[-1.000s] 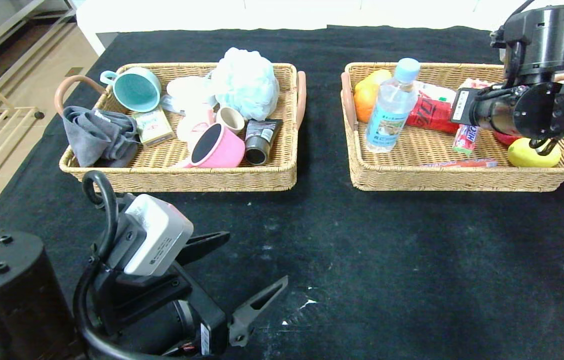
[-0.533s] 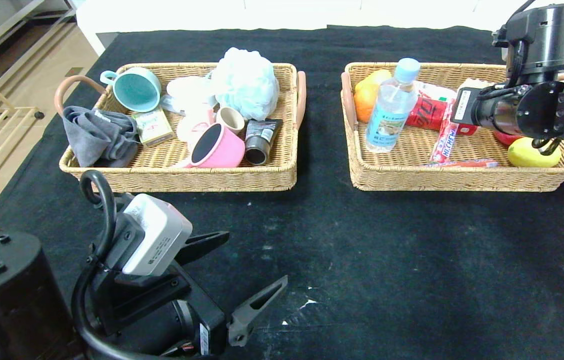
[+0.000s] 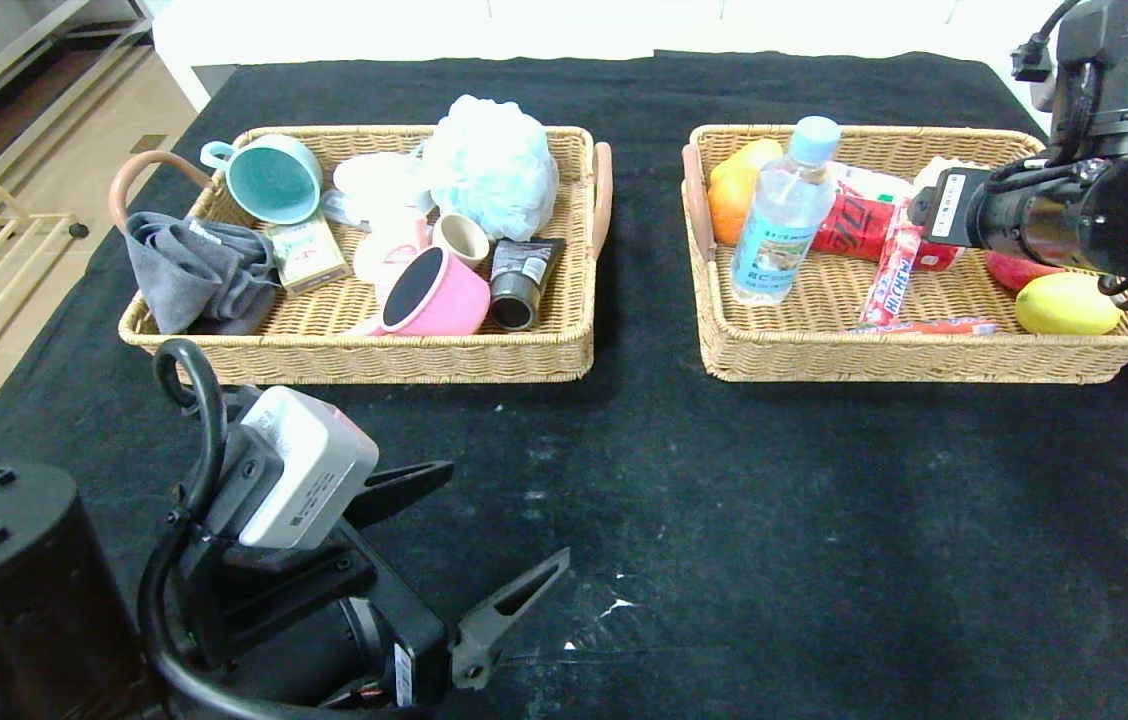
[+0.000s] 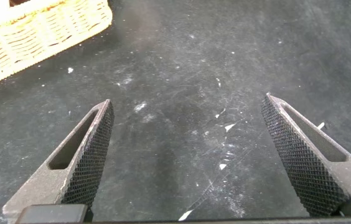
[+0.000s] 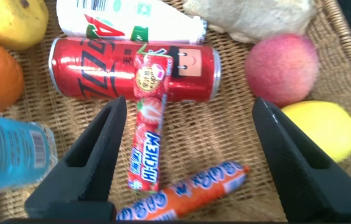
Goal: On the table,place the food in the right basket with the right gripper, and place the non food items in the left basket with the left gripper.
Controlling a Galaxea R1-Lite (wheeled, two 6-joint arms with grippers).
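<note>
Matt black cloth on the table (image 3: 724,520) — woven tan wicker baskets (image 3: 564,355), glossy red can (image 5: 101,71).

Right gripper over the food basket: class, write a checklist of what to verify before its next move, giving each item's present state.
1. Right gripper open: ok, fingers spread wide.
2. Hi-Chew candy stick released: ok, it lies in the right basket, one end leaning on the red can, touching neither finger.
3. Orange sausage stick in the basket: ok.
4. Clear bottle in the basket: ok, upright.
5. Food left on the table: ok, none visible.
6. Left gripper parked: ok, open and empty over the black cloth.
</note>
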